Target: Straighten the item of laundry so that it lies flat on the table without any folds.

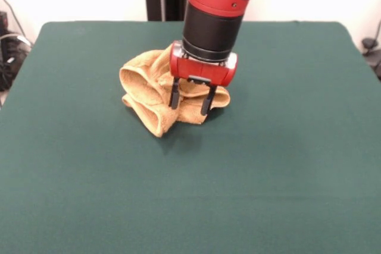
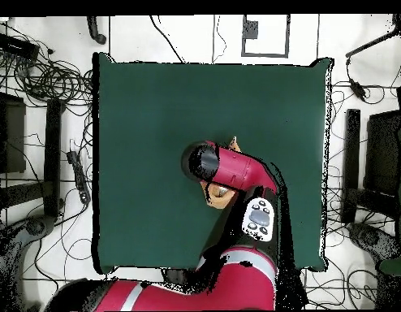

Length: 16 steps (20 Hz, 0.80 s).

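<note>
The golden-orange towel (image 1: 149, 87) lies crumpled in a bunched heap on the dark green table (image 1: 89, 176), a little behind the table's middle. My gripper (image 1: 190, 104) hangs straight down over the heap's right part. Its two dark fingers (image 1: 175, 93) are spread apart, open, with their tips down at the towel's folds. I cannot tell whether they touch the cloth. In the overhead view the arm covers most of the towel; only small bits of towel (image 2: 218, 193) show beside the arm, and the gripper is hidden under it.
The red and black arm (image 1: 214, 10) comes down from the top over the table's back half. Cables and stands (image 2: 49, 122) lie on the floor around the table (image 2: 155, 122).
</note>
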Available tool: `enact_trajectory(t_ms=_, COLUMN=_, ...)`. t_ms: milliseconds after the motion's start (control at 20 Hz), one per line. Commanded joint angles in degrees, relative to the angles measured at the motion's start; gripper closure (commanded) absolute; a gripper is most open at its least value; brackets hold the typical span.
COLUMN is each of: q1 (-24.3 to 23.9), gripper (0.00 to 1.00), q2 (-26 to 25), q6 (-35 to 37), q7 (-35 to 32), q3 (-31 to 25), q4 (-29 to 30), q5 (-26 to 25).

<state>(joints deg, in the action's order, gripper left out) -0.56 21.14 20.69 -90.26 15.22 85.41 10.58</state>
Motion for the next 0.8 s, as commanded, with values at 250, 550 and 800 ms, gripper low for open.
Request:
enact_trajectory(t_ms=250, q1=2.6, gripper=0.00, q2=-5.7, q6=0.1, q7=-11.5, q3=-5.9, q4=1.8, q5=0.8)
enact_trajectory(t_ms=550, q1=2.7, gripper=0.00, q2=-6.2, q6=-0.2, q7=-11.7, q3=-6.1, q4=1.4, q5=1.2)
enact_trajectory(t_ms=800, q1=3.0, gripper=0.00, q2=-6.4, q6=-0.6, q7=-12.6, q3=-5.7, q4=1.6, q5=1.8)
